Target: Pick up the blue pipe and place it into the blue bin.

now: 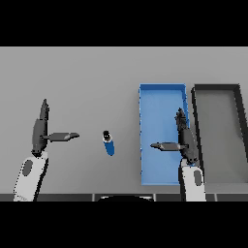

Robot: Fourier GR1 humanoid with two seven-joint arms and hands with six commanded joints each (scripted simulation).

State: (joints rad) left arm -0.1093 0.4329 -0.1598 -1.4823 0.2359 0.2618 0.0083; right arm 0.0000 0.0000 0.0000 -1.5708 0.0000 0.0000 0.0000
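Observation:
A short blue pipe [109, 143] with a dark open end lies on the grey table, between my two hands. To its right stands the blue bin [145, 126], a long open tray with nothing in it. My right hand [186, 140] hovers over the bin's right side, fingers straight and thumb pointing left, open and holding nothing. My left hand [39, 131] is at the left of the table, well left of the pipe, open too, its thumb stretched toward the pipe.
A dark grey bin [240, 135] sits right beside the blue bin, at the table's right edge. The table [87, 77] stretches wide behind and to the left of the pipe.

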